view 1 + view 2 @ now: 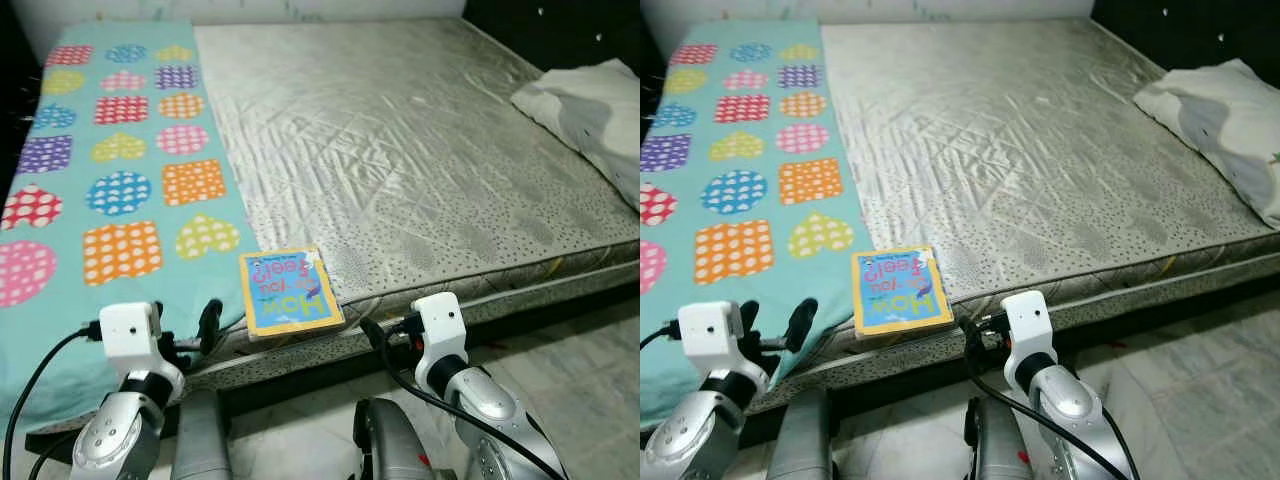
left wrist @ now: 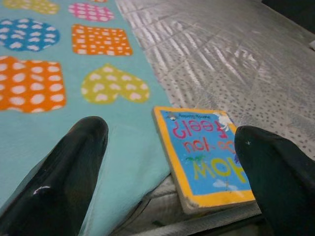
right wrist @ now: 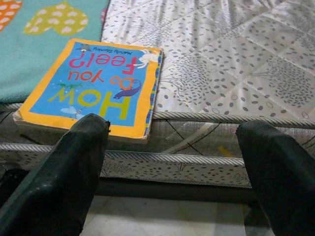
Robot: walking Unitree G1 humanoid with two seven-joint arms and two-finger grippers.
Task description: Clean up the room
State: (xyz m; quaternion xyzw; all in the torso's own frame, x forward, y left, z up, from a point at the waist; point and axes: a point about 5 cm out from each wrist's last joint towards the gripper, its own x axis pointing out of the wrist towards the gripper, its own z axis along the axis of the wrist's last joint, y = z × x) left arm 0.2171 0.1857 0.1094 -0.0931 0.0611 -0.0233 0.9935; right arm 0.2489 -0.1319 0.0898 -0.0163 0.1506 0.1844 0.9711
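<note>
Both grippers, left [image 1: 190,335] and right [image 1: 385,335], hung spread and empty at lower frame, flanking the book [image 1: 290,291] overhanging the mattress [image 1: 400,150] edge, likely readying a pickup.

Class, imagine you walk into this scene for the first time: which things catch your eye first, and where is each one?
The turquoise blanket with bright dotted hearts and squares covers the left side of the bare grey mattress. A small picture book, yellow-edged and titled "How Do You Feel?", lies at the mattress's near edge beside the blanket. The left gripper and right gripper, both open, hover before it, and a white pillow sits far right.
</note>
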